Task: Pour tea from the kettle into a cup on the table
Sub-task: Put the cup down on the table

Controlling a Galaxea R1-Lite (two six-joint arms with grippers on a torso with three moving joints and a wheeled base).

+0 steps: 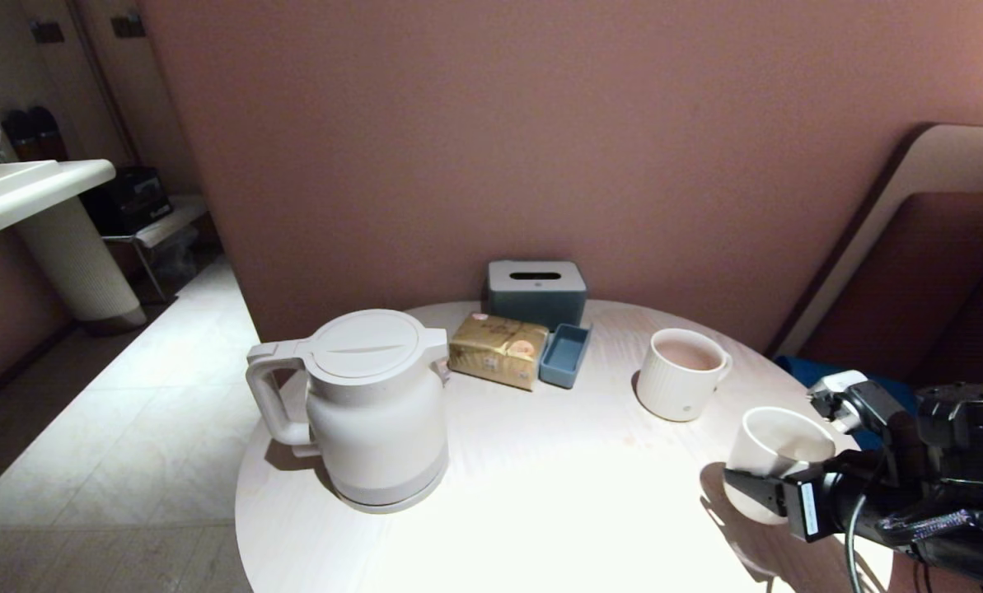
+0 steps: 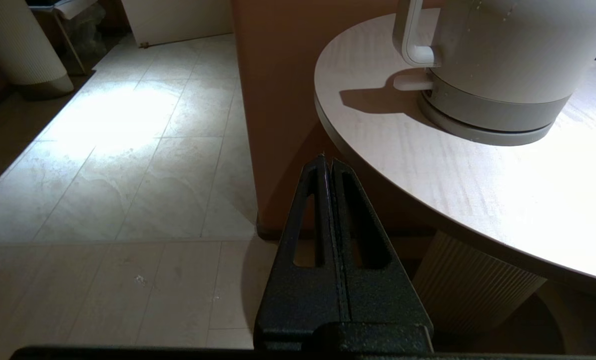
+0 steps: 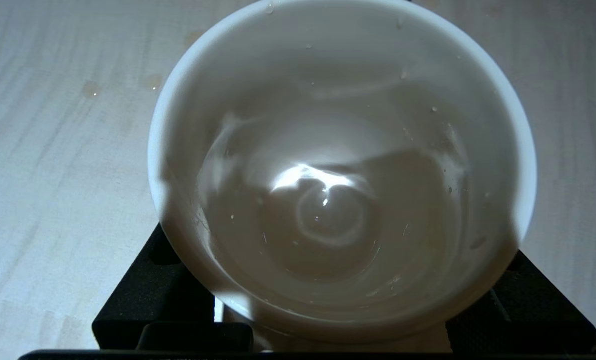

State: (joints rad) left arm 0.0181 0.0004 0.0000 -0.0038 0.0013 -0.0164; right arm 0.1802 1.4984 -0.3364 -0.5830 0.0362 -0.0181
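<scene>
Gripping the small white cup (image 1: 775, 457) near the bench's (image 1: 540, 494) right edge, the right tool (image 1: 796, 494) has its black fingers (image 3: 153, 295) spread wide against the cup's walls; only a thin film of liquid and droplets show inside. The white kettle (image 1: 376, 408) stands well apart by the left edge, lid on, handle outward. The left tool (image 2: 327, 165) hangs shut and empty below the bench's rim. A ribbed mug (image 1: 681, 375) holding tea (image 1: 687, 354) sits just beyond the cup. Risk: the smooth, tapered, wet cup may slip or tip in the grasp, or knock the mug.
</scene>
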